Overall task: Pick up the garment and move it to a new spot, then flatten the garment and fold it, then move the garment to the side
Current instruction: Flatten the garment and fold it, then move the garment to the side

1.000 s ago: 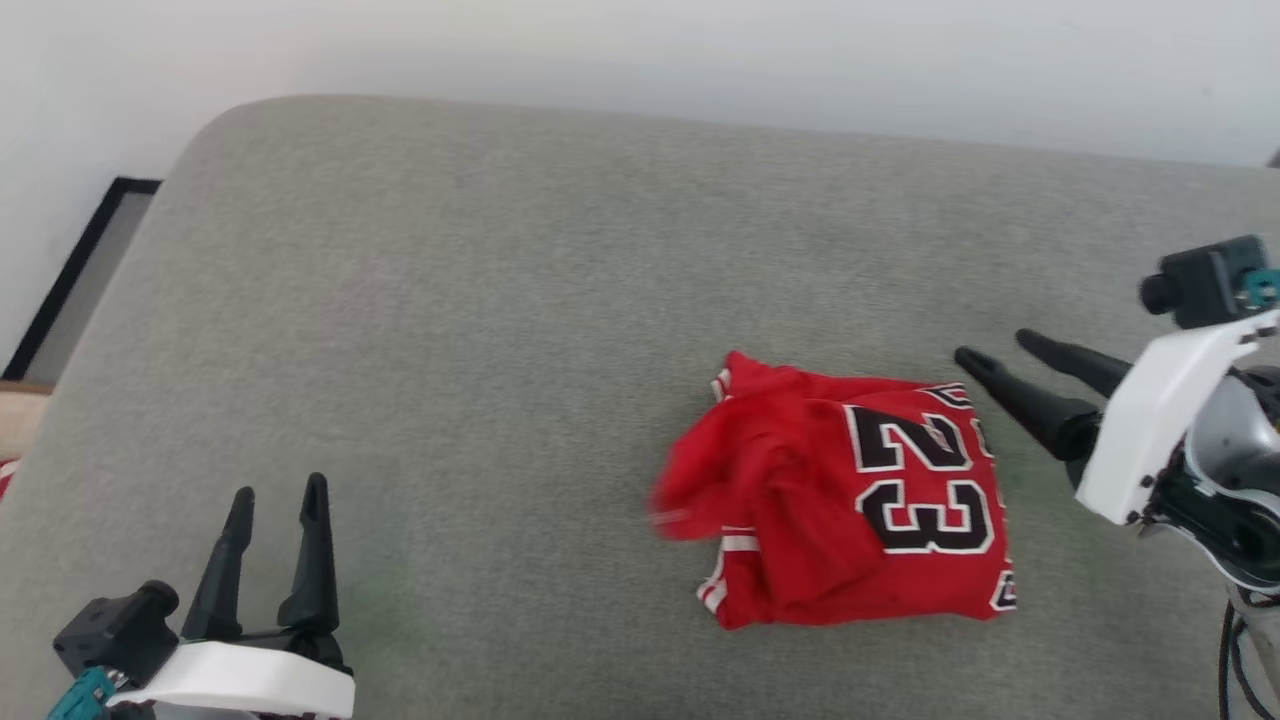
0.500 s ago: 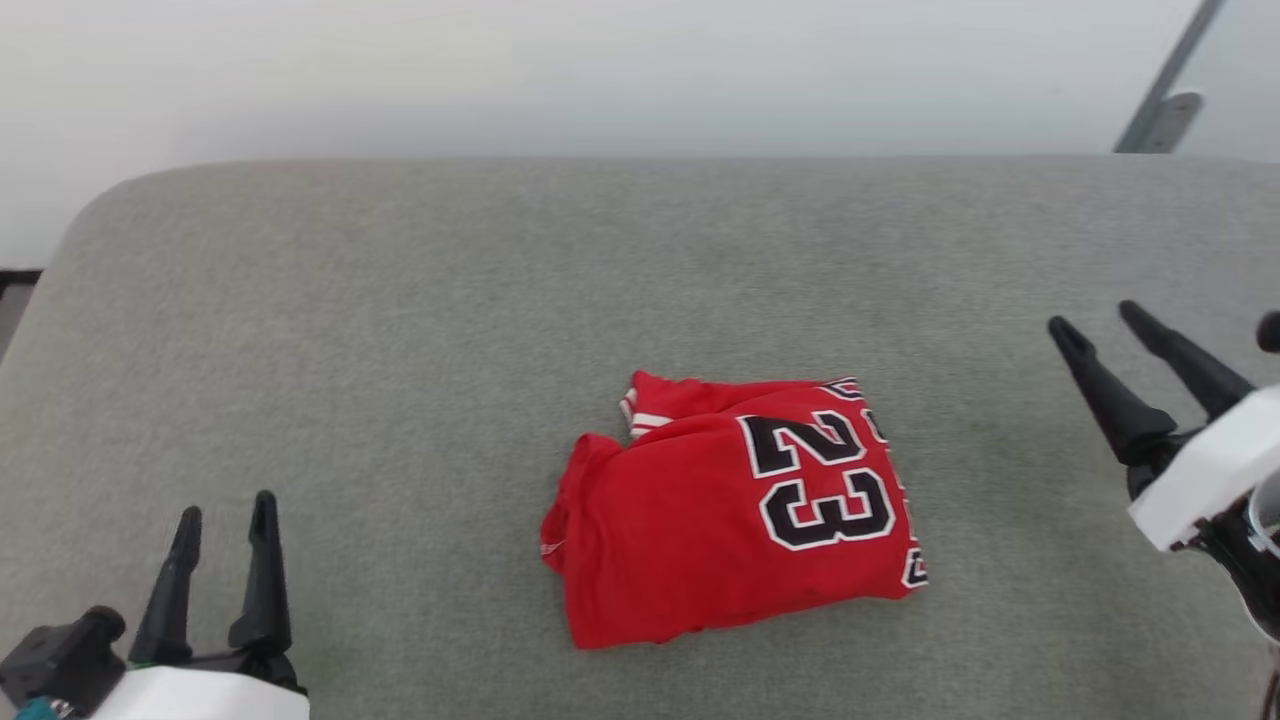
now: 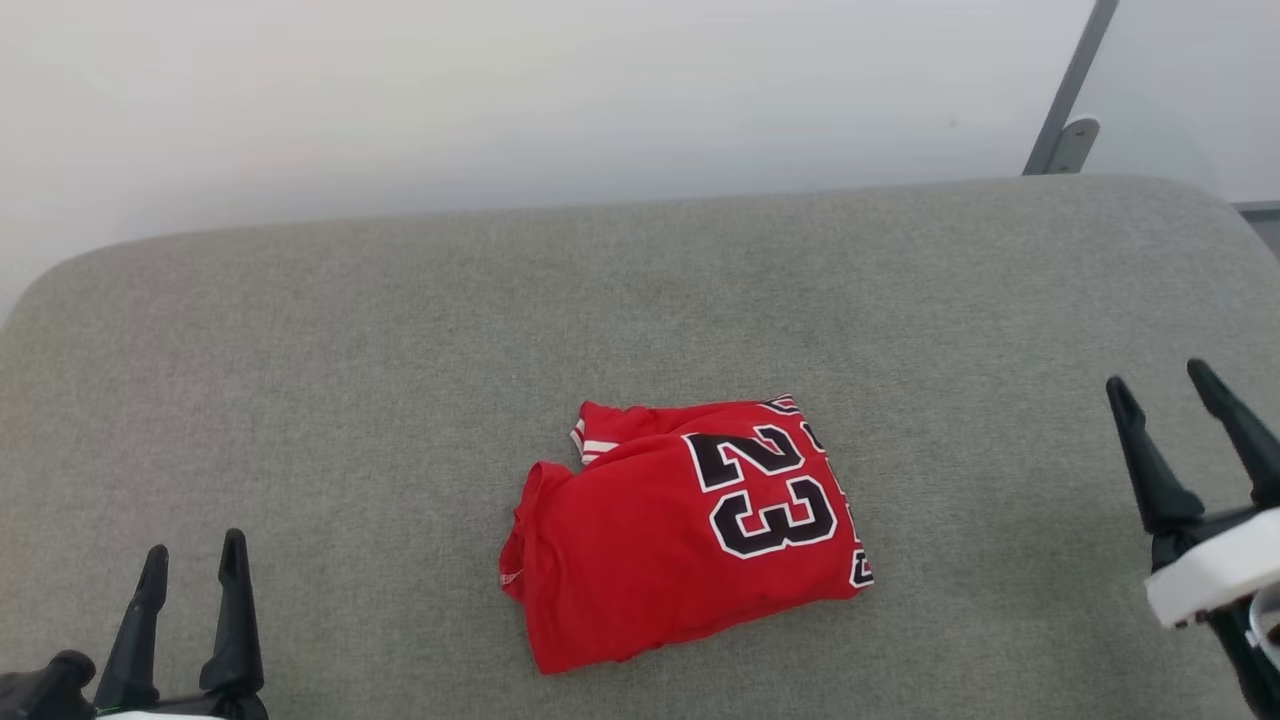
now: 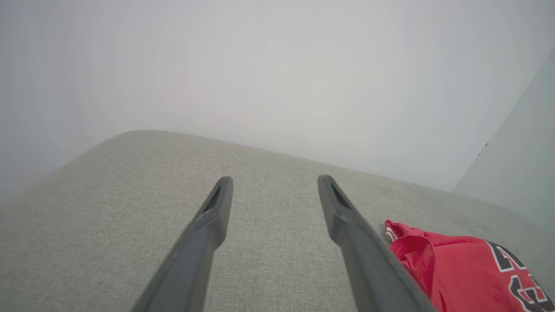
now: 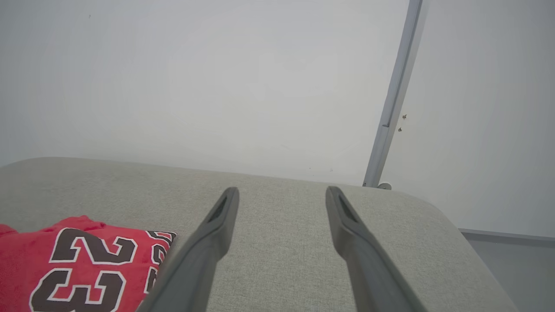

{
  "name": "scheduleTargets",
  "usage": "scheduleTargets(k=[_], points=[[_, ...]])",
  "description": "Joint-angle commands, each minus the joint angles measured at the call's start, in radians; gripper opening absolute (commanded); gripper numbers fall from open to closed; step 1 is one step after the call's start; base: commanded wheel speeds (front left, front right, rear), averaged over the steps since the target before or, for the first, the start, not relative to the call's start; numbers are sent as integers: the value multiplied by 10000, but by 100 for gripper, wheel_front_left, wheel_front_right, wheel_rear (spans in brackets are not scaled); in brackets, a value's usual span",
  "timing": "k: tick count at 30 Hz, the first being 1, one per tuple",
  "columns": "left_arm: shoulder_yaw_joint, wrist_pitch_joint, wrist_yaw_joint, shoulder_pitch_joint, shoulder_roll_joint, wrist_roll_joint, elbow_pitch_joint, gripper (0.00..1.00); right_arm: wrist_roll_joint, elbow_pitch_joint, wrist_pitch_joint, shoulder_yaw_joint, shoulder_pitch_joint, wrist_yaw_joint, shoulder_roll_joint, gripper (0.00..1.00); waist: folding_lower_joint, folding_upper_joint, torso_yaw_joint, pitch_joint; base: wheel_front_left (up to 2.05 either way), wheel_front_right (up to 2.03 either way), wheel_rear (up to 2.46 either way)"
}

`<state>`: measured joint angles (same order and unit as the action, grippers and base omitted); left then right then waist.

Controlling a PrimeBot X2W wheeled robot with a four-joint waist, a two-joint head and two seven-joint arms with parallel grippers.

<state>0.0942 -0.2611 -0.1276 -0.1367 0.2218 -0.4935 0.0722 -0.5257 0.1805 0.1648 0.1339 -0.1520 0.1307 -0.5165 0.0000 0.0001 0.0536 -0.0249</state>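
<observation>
The soft red garment [image 3: 685,530] with the black and white number 23 lies as a loose, uneven bundle near the middle of the grey fabric-covered tabletop [image 3: 400,340]. One striped white edge peeks out at its far side. The left end effector [image 3: 195,545] hovers at the near left corner, its two dark fingers spread wide and empty, well apart from the cloth. The right end effector [image 3: 1156,376] is at the right edge, also wide and empty.

I judge that flattening and folding the garment are still to come. The next move calls for one end effector to come down on an edge of the bundle, pinching a layer so that the garment can be opened out and flattened.
</observation>
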Motion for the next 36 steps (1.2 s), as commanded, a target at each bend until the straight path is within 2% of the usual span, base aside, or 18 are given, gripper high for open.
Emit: scheduleTargets(k=[1, 15, 23, 36], points=[[37, -51, -25, -123, 27, 27, -78, 100, 108, 90, 171, -10, 131, 0, 86, 100, 0, -1, 45, 66, 0, 0, 0], [-86, -51, -25, -523, 130, 709, 46, 100, 1004, 820, 1001, -958, 1108, 0, 905, 100, 0, -1, -206, 356, 0, 0, 0], [-209, -51, -25, -321, 118, 808, 357, 100, 1729, 392, 1007, -1599, 1805, -2, 1625, 100, 0, -1, -622, 559, 0, 0, 0], [-181, -51, -25, -371, -17, 921, 294, 100, 2201, 257, 1008, -1770, 2284, -2, 2218, 100, 0, -1, -775, 687, 0, 0, 0]])
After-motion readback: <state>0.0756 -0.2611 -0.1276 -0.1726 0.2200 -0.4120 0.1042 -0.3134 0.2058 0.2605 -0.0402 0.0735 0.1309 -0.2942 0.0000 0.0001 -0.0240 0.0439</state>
